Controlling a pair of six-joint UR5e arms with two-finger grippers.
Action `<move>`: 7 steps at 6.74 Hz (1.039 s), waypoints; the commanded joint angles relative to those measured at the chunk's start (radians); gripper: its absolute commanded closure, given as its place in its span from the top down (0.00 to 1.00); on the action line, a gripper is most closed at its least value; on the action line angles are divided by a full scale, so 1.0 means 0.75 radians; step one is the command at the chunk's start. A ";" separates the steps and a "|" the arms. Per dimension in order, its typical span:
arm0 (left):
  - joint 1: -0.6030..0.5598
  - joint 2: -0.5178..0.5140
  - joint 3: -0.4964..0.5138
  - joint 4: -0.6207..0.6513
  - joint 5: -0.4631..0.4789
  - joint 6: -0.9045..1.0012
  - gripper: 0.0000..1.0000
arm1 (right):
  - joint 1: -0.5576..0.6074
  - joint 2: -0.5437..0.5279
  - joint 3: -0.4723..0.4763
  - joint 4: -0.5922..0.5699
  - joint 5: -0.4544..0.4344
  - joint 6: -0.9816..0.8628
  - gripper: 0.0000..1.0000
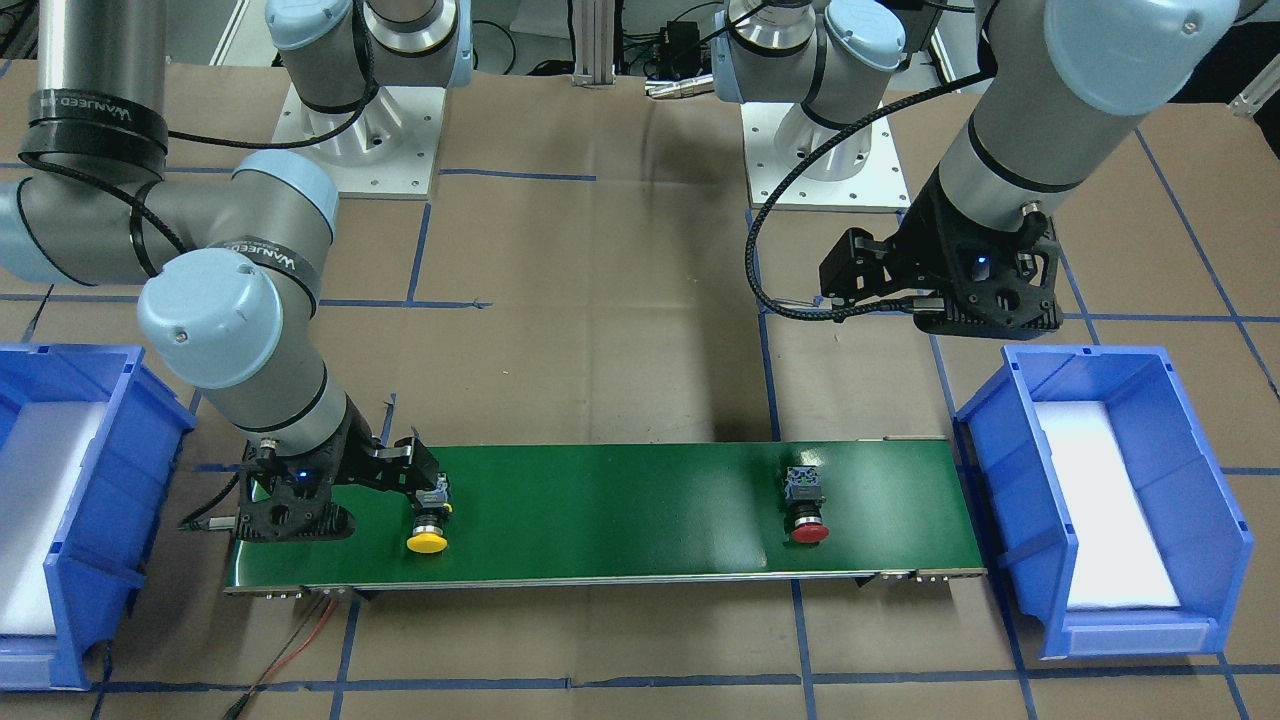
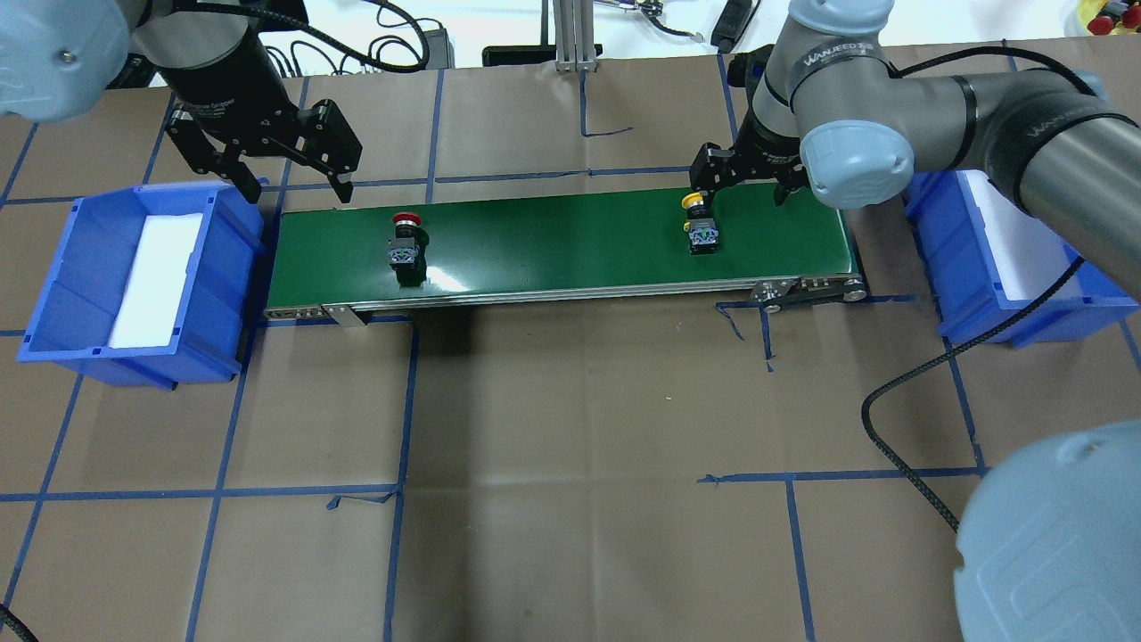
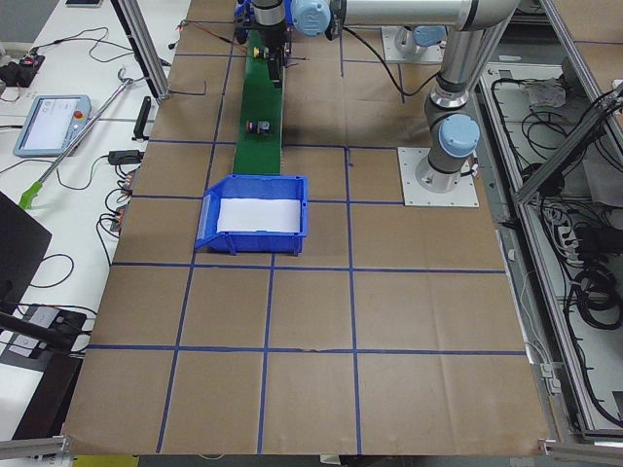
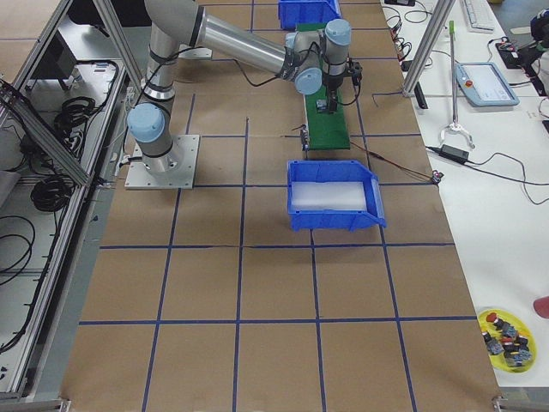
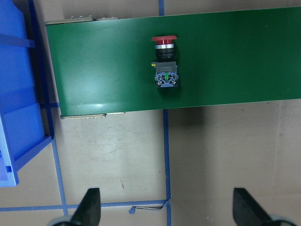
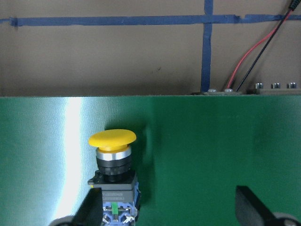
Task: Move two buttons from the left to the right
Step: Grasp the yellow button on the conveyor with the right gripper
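Where the right gripper [image 6: 169, 209] stands low over the belt, its jaws are spread wide and grasp nothing.

- Yellow button [image 6: 113, 160]: lies on its side on the green belt [image 2: 579, 241], near the belt's right end, with its cap toward the far edge and its block base toward the robot. It sits just inside one finger [image 6: 93, 207] of the right gripper, well apart from the other. Whether that finger touches the base cannot be told.
- Left gripper [image 2: 297, 189]: jaws released, wide apart, and empty. It is held high near the belt's left end, and its wrist view shows brown paper under the fingertips [image 5: 89, 207].
- Red button [image 5: 164, 66]: on its side on the belt toward the left end, cap toward the far edge, black collar and block base behind it. It is apart from both grippers and well apart from the yellow button.
- Left bin [image 2: 116, 361]: blue, white-lined, on the table just beside the belt's left end. No button shows in it.
- Right bin [image 2: 1034, 325]: blue, white-lined, just beside the belt's right end, partly hidden by the right arm in the overhead view.
- Wires [image 6: 249, 61]: one red and one black, running from the belt frame's right end across the paper.
- Table [image 2: 570, 499]: covered in brown paper with a grid of blue tape.
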 commanded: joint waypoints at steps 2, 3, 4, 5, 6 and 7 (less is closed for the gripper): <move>0.000 0.020 -0.020 0.006 0.004 0.005 1.00 | 0.000 0.061 -0.003 0.000 0.000 0.000 1.00; 0.000 0.020 -0.020 0.006 0.002 -0.009 1.00 | 0.000 0.073 -0.003 0.000 0.000 0.000 1.00; 0.000 0.022 -0.020 0.006 0.002 -0.011 1.00 | -0.002 0.077 -0.003 0.000 -0.002 0.000 1.00; -0.002 0.026 -0.020 0.004 0.004 -0.011 1.00 | -0.002 0.081 -0.003 0.000 -0.002 0.000 1.00; -0.004 0.026 -0.022 0.000 0.004 -0.011 1.00 | 0.000 0.085 0.003 -0.002 -0.002 0.000 1.00; -0.006 0.026 -0.022 -0.004 0.004 -0.011 1.00 | -0.002 0.100 -0.003 -0.002 -0.004 0.000 0.99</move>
